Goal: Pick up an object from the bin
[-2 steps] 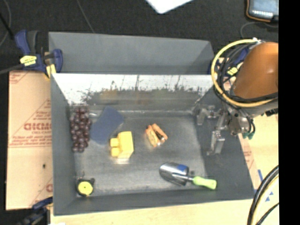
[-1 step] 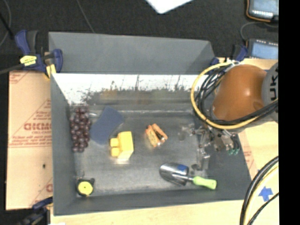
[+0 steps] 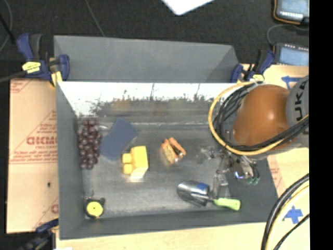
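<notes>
Silver scoop [image 3: 193, 191], green-handled, lies apparently right beneath the gripper [image 3: 222, 180]; spread or pinched, I cannot tell.

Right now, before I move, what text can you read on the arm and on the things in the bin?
"UK": on the arm, beside its orange cover; the rest of the word is hidden.
No readable text on the yellow blocks, the metal scoop or the small yellow disc.

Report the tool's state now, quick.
Tool: cannot be told whether open or shut. It hangs over the green-handled metal scoop.
</notes>
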Robot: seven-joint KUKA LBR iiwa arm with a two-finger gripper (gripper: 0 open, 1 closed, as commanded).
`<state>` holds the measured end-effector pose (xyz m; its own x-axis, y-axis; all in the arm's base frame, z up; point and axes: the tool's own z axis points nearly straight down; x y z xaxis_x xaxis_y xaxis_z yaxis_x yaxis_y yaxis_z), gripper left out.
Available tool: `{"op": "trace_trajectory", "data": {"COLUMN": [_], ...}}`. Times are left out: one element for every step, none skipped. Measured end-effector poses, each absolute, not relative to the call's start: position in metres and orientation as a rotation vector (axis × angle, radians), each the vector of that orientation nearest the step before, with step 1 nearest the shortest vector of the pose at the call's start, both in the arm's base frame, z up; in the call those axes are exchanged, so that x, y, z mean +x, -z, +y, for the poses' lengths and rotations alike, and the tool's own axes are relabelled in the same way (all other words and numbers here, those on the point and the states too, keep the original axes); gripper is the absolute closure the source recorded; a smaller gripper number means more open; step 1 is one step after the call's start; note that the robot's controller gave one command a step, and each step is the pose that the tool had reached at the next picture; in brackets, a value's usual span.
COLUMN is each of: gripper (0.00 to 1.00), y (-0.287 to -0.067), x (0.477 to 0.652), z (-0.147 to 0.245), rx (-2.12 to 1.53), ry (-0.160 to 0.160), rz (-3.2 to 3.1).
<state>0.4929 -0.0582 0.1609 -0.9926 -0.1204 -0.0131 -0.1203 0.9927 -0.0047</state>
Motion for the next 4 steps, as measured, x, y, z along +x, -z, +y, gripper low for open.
{"op": "trace_trajectory", "data": {"gripper": [0.00, 1.00, 1.00, 1.00], "y": [-0.089, -0.070, -0.070, -0.074], "x": [0.492, 0.479, 0.479, 0.478], "z": [-0.044, -0.041, -0.041, -0.041], "rx": [-0.548, -0.110, -0.110, -0.112], "ry": [0.009, 0.005, 0.005, 0.005], "rz": [3.079, 3.127, 3.127, 3.127]}}
